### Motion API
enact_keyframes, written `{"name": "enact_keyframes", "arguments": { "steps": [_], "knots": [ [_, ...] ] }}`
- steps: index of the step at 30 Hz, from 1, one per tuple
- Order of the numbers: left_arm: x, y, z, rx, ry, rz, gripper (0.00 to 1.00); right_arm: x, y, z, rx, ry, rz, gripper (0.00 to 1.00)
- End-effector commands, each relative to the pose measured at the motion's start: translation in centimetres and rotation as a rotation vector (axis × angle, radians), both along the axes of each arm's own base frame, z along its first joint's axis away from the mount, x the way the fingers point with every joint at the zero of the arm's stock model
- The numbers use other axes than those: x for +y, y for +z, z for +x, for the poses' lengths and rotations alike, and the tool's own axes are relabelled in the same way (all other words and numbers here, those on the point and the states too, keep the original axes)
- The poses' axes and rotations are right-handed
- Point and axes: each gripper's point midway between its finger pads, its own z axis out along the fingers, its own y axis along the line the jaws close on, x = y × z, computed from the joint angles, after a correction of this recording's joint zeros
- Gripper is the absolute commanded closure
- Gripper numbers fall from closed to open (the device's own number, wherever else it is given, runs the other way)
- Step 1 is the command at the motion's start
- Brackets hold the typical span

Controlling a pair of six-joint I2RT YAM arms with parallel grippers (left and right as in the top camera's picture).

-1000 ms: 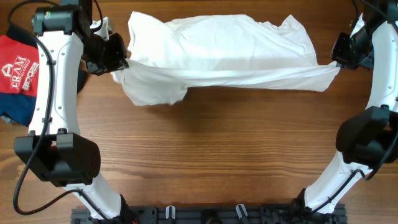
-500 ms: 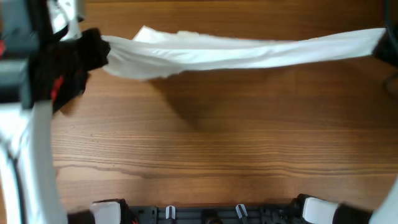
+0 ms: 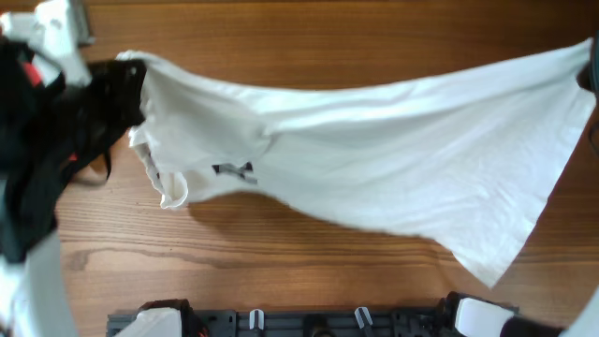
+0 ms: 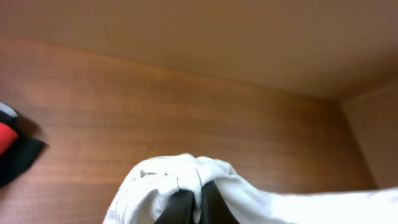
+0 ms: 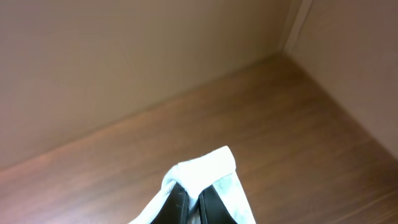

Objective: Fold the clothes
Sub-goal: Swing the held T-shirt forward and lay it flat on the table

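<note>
A large white soft fabric shirt (image 3: 374,150) hangs stretched in the air above the brown wooden table (image 3: 328,28), held at two ends. Its long axis runs side to side across the table, from the upper left to the far right edge of the overhead view. The top edge is pulled into a taut line between the two holds. Below that line the cloth falls in a wide sheet, and its lowest corner (image 3: 491,271) points toward the near right. A small dark mark (image 3: 234,170) shows on the left part of the shirt, near a rolled hem (image 3: 168,187). A shadow lies on the wood under the left lower edge. Whether the low corner touches the table cannot be told.

The left arm (image 3: 56,140), black and white, is blurred close under the overhead camera. The left jaws are together, clamped on a bunched fold of the shirt, with white cloth wrapped over the dark fingers (image 4: 177,208). The right jaws are likewise clamped on a folded white corner, which rises above their dark fingers (image 5: 214,205).

A red and black cloth (image 4: 15,155) lies on the table at the left edge of the left wrist view, well apart from the shirt.
</note>
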Motion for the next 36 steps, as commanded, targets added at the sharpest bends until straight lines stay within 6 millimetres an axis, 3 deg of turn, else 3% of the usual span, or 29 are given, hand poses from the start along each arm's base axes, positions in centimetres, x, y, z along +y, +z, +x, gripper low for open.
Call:
{"name": "enact_keyframes", "arguments": {
  "steps": [1,5,7,9,11,12,13,14,15,16,18,19,20,22,24,27,31,32,34,36],
  "knots": [
    [-0.2,-6.2,5.7,0.185,-0.023,-0.002,0.96,-0.5,-6.4,5.2,0.176,0.074,0.051,0.96],
    [-1.5,-14.0,11.2,0.360,-0.057,-0.005,0.96,-0.6,-14.0,10.0,0.335,0.145,0.130,0.96],
    [-2.7,-18.1,15.6,0.368,-0.082,0.000,0.96,0.3,-19.0,13.5,0.397,0.232,0.186,0.96],
    [-3.4,-19.5,20.3,0.270,-0.075,-0.018,0.96,0.7,-22.3,15.9,0.412,0.234,0.232,0.96],
    [-3.5,-18.1,23.9,0.128,-0.049,-0.047,0.96,0.1,-23.2,17.6,0.376,0.133,0.301,0.96],
    [-3.4,-15.0,26.4,-0.010,-0.005,-0.123,0.96,-0.1,-21.9,18.8,0.304,0.090,0.337,0.96],
    [-3.2,-12.4,27.4,-0.103,0.018,-0.173,0.96,-0.4,-19.1,19.7,0.215,0.076,0.341,0.96],
    [-2.8,-8.3,28.3,-0.229,0.028,-0.221,0.96,-0.6,-15.2,20.4,0.107,0.079,0.318,0.96],
    [-2.2,-3.1,28.7,-0.368,0.043,-0.276,0.96,-1.0,-10.3,20.4,-0.010,0.072,0.277,0.96],
    [-1.6,0.4,28.5,-0.450,0.051,-0.308,0.96,-1.6,-6.6,20.1,-0.097,0.055,0.231,0.96],
    [0.0,7.9,26.7,-0.610,0.055,-0.318,0.96,-3.4,2.0,17.5,-0.286,-0.043,0.111,0.96],
    [0.6,10.5,25.7,-0.654,0.059,-0.314,0.96,-3.9,4.9,16.1,-0.345,-0.079,0.057,0.96],
    [1.2,11.9,24.8,-0.666,0.065,-0.300,0.96,-4.1,6.4,15.2,-0.368,-0.081,0.011,0.96],
    [1.8,12.0,23.6,-0.613,0.071,-0.279,0.96,-4.3,6.8,13.9,-0.339,-0.086,-0.055,0.96],
    [0.7,9.2,22.7,-0.480,-0.006,-0.259,0.96,-4.6,4.7,13.2,-0.246,-0.103,-0.064,0.96],
    [-0.4,0.5,20.7,-0.126,-0.033,-0.216,0.96,-4.8,-1.7,12.9,-0.021,-0.115,-0.032,0.96],
    [-0.7,-11.0,15.5,0.353,-0.031,-0.117,0.96,-4.4,-12.4,11.3,0.360,-0.093,0.025,0.96],
    [-0.6,-13.1,14.3,0.447,-0.030,-0.093,0.96,-4.3,-14.2,10.8,0.425,-0.089,0.037,0.96],
    [-0.8,-17.6,11.3,0.650,-0.076,-0.042,0.96,-3.8,-20.9,8.7,0.661,-0.067,0.073,0.96],
    [-1.2,-20.6,9.2,0.782,-0.126,-0.019,0.96,-3.5,-24.7,7.1,0.784,-0.068,0.095,0.96]
  ]
}}
